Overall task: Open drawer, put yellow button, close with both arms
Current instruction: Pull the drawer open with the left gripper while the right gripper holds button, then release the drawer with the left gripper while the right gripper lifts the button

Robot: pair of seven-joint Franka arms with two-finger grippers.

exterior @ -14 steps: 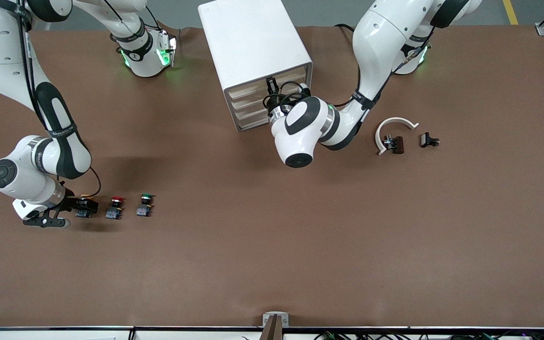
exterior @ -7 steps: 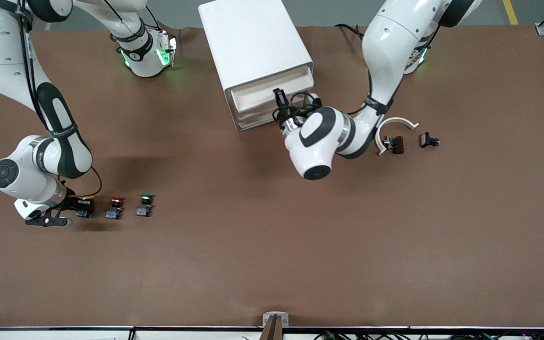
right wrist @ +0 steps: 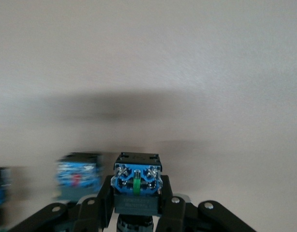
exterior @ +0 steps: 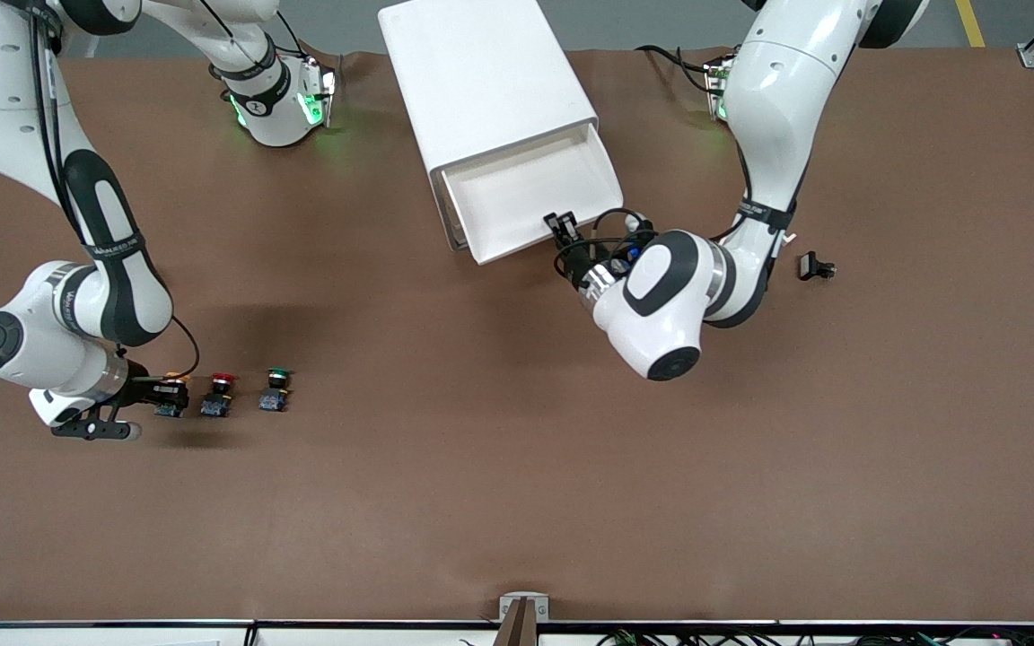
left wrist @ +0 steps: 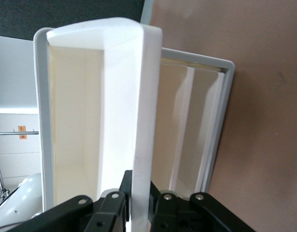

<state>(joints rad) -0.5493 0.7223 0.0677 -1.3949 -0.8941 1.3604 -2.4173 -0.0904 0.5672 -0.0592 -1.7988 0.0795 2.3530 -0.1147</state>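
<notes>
1. The shallow white top drawer (exterior: 530,193) of the boxy white cabinet (exterior: 481,81) now projects far out toward the 5 o'clock direction of the front view; half a second ago it was only partly out.
2. The left black two-finger gripper (exterior: 565,235) is clamped on the drawer's front lip, its fingers (left wrist: 120,203) pressed to both faces of the wall.
3. The right black two-finger gripper (exterior: 158,393) is closed on the tiny yellow-capped push-button (exterior: 174,395), now raised just above the brown tabletop (exterior: 517,502) at the right arm's end.
4. The red-capped button (exterior: 218,395) sits just beside it at 3 o'clock, the green-capped button (exterior: 276,391) next along.
5. Bare tabletop lies between the buttons and the drawer.
6. The left arm's wrist hides the objects beside the small black clip (exterior: 815,266).
7. The right wrist view shows the button's bluish base (right wrist: 137,178).
</notes>
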